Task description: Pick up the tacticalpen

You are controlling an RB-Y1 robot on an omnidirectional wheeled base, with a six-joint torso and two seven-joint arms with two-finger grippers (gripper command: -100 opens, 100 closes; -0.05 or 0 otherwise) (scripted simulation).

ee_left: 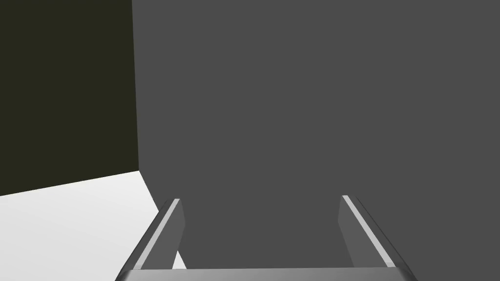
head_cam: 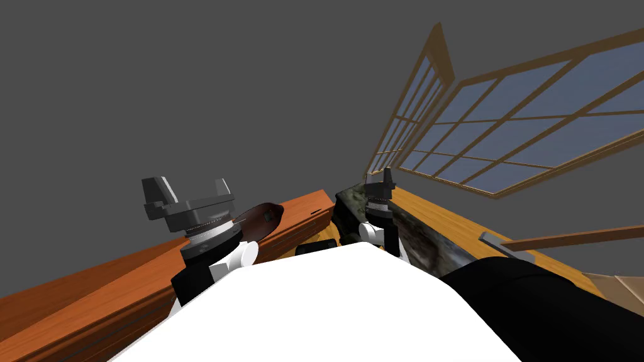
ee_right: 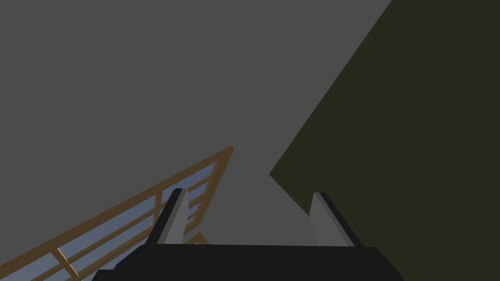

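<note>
standing tight up against a reddish-brown wooden unit (head_cam: 126, 286), the robot holds both arms up in front of its chest. the left claw (head_cam: 194, 184) (ee_left: 260, 198) sits above the unit's top with its two fingers (ee_left: 168, 229) spread wide, roughly a third of its wrist view apart, and nothing is between them or touching them. the right claw (head_cam: 382, 179) (ee_right: 250, 192) is further over, above a dark marbled slab (head_cam: 418, 239). same deal there: two fingers (ee_right: 175, 214) apart, gripping nothing.

count-wise: one dark brown shallow dish (head_cam: 258, 220) lies on the wooden unit just beside the left wrist, with one tiny dark greenish bit (head_cam: 269, 215) in it, too small to say what it is. one lighter orange wooden ledge (head_cam: 453, 220) runs along past the marbled slab, under two wood-framed windows (head_cam: 522, 126). one grey flat piece (head_cam: 503, 245) on a brown stick lies across that ledge.

as for the tacticalpen, honestly can't tell where it is. it might be that speck in the dish, but that's not something these views settle.
</note>
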